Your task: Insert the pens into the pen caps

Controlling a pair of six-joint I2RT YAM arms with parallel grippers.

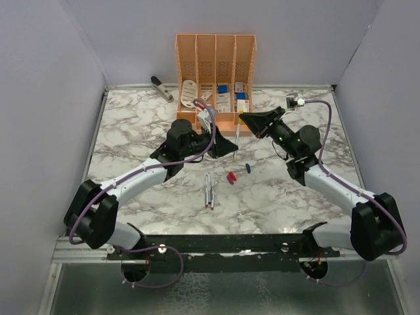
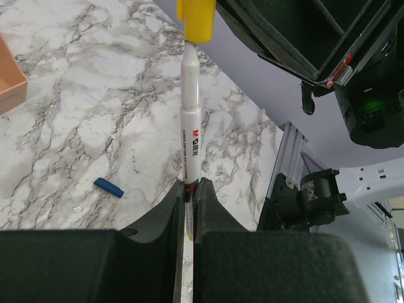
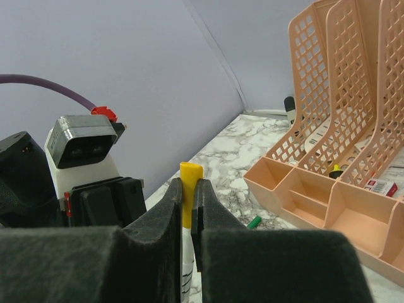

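Observation:
My left gripper [image 2: 192, 184] is shut on the lower barrel of a white pen [image 2: 190, 126], which it holds above the table. The pen's tip sits in a yellow pen cap [image 2: 196, 17]. My right gripper [image 3: 188, 184] is shut on that yellow cap [image 3: 189, 172], and the white barrel [image 3: 187, 265] shows below its fingers. From above, the left gripper [image 1: 232, 148] and right gripper [image 1: 242, 119] meet in front of the organiser. Three more pens [image 1: 209, 190] lie side by side on the marble. A red cap [image 1: 231, 177], a blue cap [image 1: 247, 168] and a green cap [image 3: 254, 222] lie loose.
A peach organiser [image 1: 215, 49] stands at the back centre, with its low front trays [image 3: 328, 196] close to the right gripper. A grey stapler [image 1: 161, 88] lies at the back left. Purple walls close in the marble table [image 1: 131, 131] on three sides.

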